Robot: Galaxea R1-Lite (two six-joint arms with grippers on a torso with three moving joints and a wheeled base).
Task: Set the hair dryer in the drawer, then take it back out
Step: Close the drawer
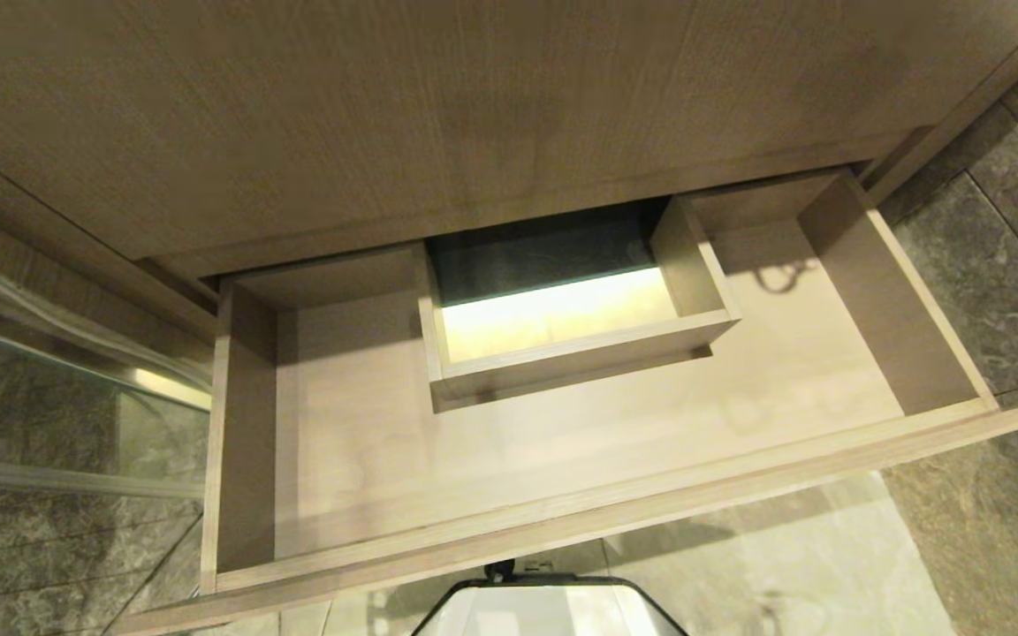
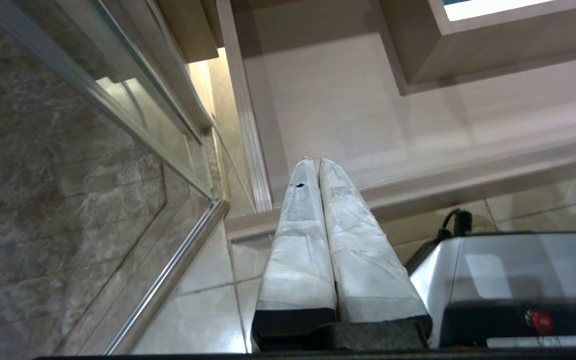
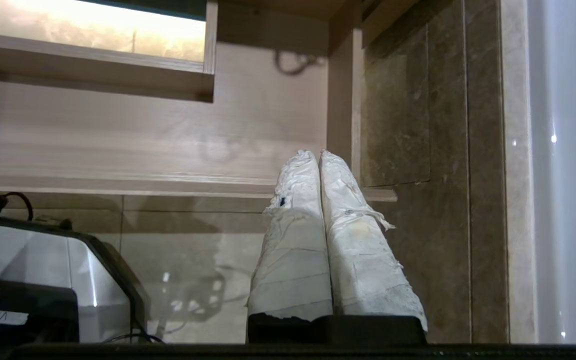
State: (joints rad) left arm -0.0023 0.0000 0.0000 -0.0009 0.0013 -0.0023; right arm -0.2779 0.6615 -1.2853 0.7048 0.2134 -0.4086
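The drawer (image 1: 562, 521) stands pulled out wide below the tan wood cabinet front, and its light wood floor lies bare. The hair dryer is out of view in all three views. My left gripper (image 2: 317, 161) is shut, its white-wrapped fingers pressed together with nothing between them, hanging over the drawer's front left corner (image 2: 248, 220). My right gripper (image 3: 316, 152) is shut and empty too, in front of the drawer's right end (image 3: 338, 125). Neither arm shows in the head view.
A boxed-in cutout (image 1: 562, 353) rises in the drawer's back middle, lit from inside. A small dark loop (image 1: 778, 278) sits at the back right. A glass panel with a metal rail (image 1: 58, 389) stands at the left, dark stone tile (image 1: 1004, 265) at the right. My base (image 1: 553, 605) is just before the drawer front.
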